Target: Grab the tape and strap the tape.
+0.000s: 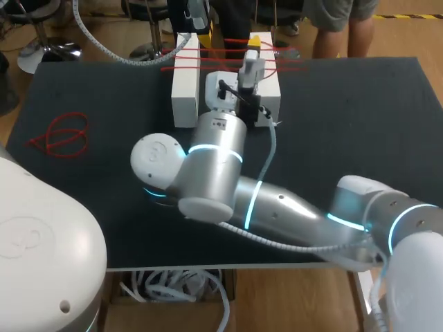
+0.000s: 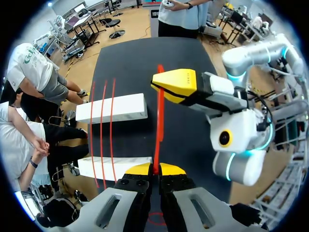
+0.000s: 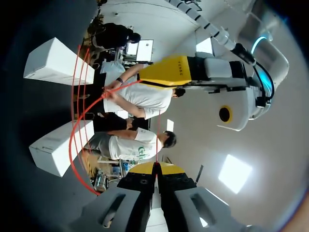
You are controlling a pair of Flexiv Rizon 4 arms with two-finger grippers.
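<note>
The left gripper (image 2: pixel 155 169) is pinched shut on the red tape (image 2: pixel 159 121), which is stretched straight ahead to the right gripper (image 3: pixel 157 168), likewise closed on it. Two white blocks (image 2: pixel 112 107) are seen beside the left gripper, crossed by more red strands (image 2: pixel 102 130). A loose red loop (image 1: pixel 62 135) is seen well apart on the black table (image 1: pixel 360 124).

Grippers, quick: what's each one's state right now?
Left gripper: shut on the red tape.
Right gripper: shut on the red tape too.
</note>
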